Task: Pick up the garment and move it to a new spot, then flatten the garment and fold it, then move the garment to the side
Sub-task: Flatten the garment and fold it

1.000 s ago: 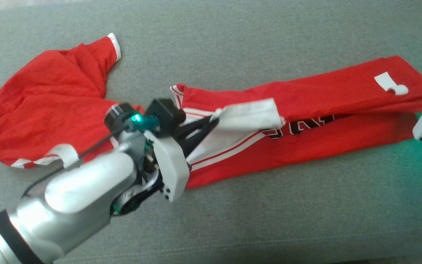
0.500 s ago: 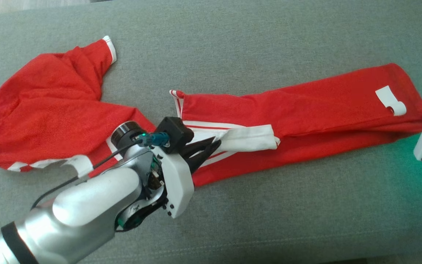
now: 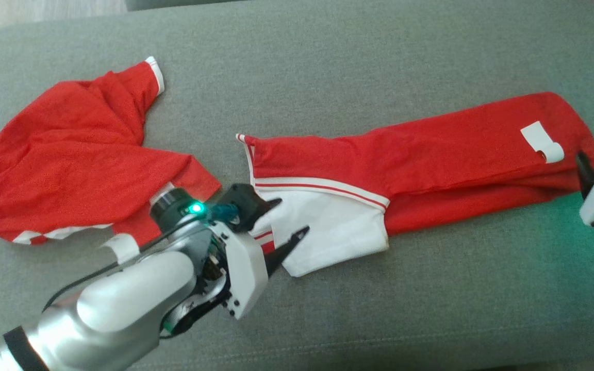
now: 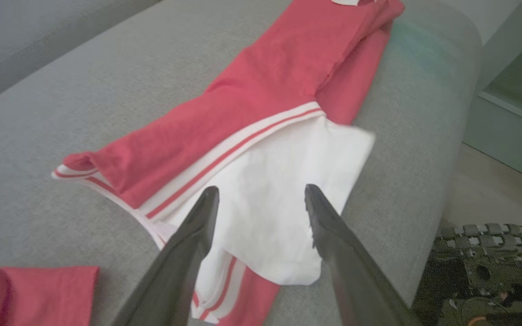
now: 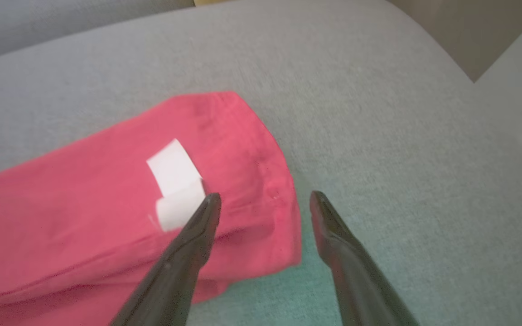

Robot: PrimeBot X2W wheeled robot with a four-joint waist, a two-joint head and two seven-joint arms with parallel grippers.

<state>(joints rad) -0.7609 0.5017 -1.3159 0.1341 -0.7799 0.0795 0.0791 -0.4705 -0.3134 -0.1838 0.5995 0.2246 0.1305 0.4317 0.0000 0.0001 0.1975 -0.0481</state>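
The red garment (image 3: 431, 154) with white trim lies on the grey cushion (image 3: 379, 62). Its right part is folded into a long strip and another red garment lies bunched to the left. My left gripper (image 3: 291, 216) is open, its fingertips just over the white sleeve panel (image 3: 333, 232). In the left wrist view the left gripper (image 4: 261, 190) stands apart above that white panel (image 4: 279, 190), holding nothing. My right gripper (image 5: 263, 197) is open at the strip's right end, beside the white label (image 5: 175, 181). One right finger (image 3: 583, 167) touches the end of the garment's strip.
The cushion's rounded right edge (image 4: 460, 90) drops to a wooden floor (image 4: 492, 190). The robot's dark base (image 4: 483, 271) sits below that edge. Bare grey cushion lies in front of the garment and behind it.
Both grippers have opened and let go of the garment. The white sleeve panel, pinched and lifted before, now lies spread flat on the cushion.
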